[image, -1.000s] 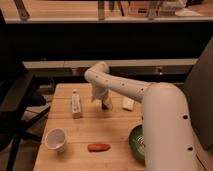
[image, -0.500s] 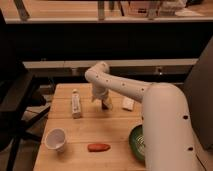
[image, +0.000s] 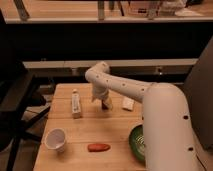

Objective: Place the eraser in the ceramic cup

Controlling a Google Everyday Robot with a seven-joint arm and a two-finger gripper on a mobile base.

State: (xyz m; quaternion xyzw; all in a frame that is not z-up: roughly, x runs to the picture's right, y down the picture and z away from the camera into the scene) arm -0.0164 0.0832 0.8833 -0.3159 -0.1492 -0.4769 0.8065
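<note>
Six things are sitting on the wooden worktop [image: 115, 127], and the white cup [image: 55, 139] is serving as the landmark. It is standing upright near the front left corner with its mouth facing up, so it is ready to take something lowered in from above.

Just to the right of the cup an orange, carrot-like piece [image: 98, 147] is lying flat. Further right of the cup a green bowl [image: 137, 142] is showing partly from behind the robot's white arm [image: 150, 100]. Behind the cup a pale tube [image: 76, 104] is resting; whether it is lying or standing is unclear. Well behind and to the right of the cup a small white block [image: 128, 103] is lying flat. Judging by its shape, this is probably the eraser, so it is sitting far from where it belongs.

The end effector [image: 104, 103] is hanging low over the worktop, behind the cup and to its right, pointing downward and apart from the block. Whether it is open, closed or gripping anything cannot be told. The arm appears to be reaching across to line up a pick, with the carry to the cup not yet begun.
</note>
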